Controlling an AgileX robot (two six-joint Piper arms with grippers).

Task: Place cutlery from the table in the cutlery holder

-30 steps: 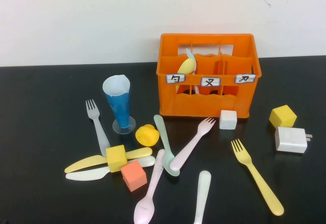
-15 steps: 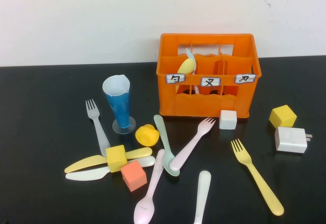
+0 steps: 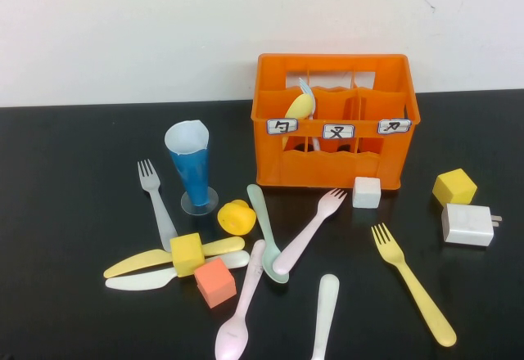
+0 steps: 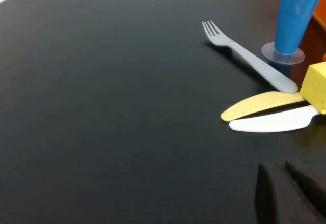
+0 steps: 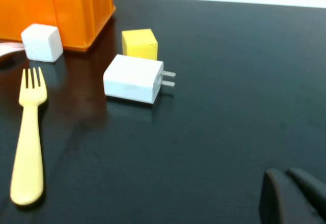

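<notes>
The orange cutlery holder [image 3: 336, 119] stands at the back of the black table [image 3: 65, 213] with a yellow spoon [image 3: 300, 105] upright in its left compartment. On the table lie a pale blue fork [image 3: 157, 204], a yellow knife [image 3: 135, 263], a white knife [image 3: 141, 279], a mint spoon [image 3: 264, 229], a pink fork [image 3: 311, 227], a pink spoon [image 3: 240, 315], a pale knife [image 3: 326, 315] and a yellow fork [image 3: 413, 282]. My left gripper [image 4: 279, 168] is shut and empty, above the table's front edge. My right gripper [image 5: 285, 174] is shut and empty, above the table's front edge. Neither gripper shows in the high view.
A blue cone cup [image 3: 191, 168] stands left of the holder. A yellow cube [image 3: 187, 254] sits on the knives, with an orange cube [image 3: 215, 282] and a yellow duck-like piece [image 3: 236, 217] nearby. A white cube [image 3: 367, 191], another yellow cube [image 3: 454, 186] and a white charger [image 3: 468, 225] lie at the right.
</notes>
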